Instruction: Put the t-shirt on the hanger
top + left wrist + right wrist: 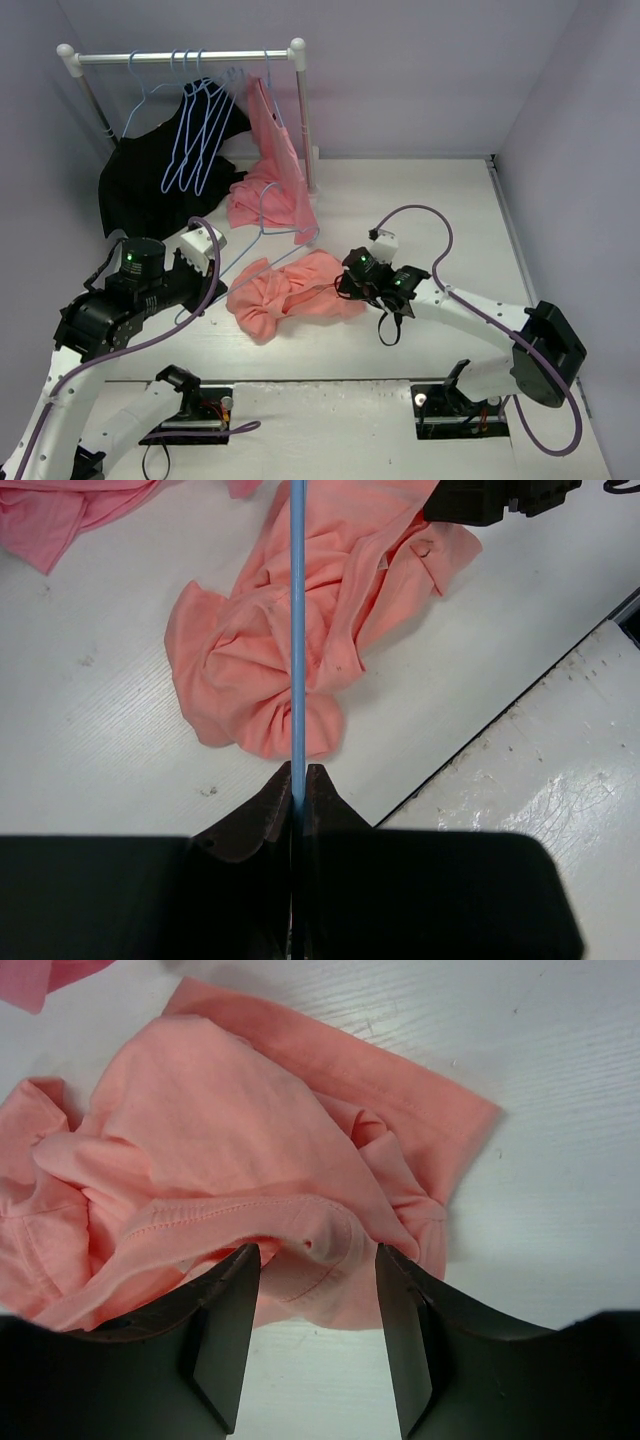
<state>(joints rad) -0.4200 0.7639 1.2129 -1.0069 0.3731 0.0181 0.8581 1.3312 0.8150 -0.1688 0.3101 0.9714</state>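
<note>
The salmon-pink t-shirt (285,292) lies crumpled on the white table between the two arms. My left gripper (299,776) is shut on the thin light-blue wire of the hanger (297,630), which runs out over the t-shirt (250,670). In the top view the left gripper (210,248) holds the hanger (240,255) just left of the shirt. My right gripper (315,1260) sits at the shirt's right edge, jaws apart, with a stitched fold of the t-shirt (230,1110) bulging between the fingertips. From above, the right gripper (352,280) touches the cloth.
A second pink garment (272,185) hangs from the white-capped rack bar (180,57) at the back and trails onto the table. Several blue hangers (195,135) and a black garment (140,185) hang there too. The rack's right post (305,130) stands behind the shirt.
</note>
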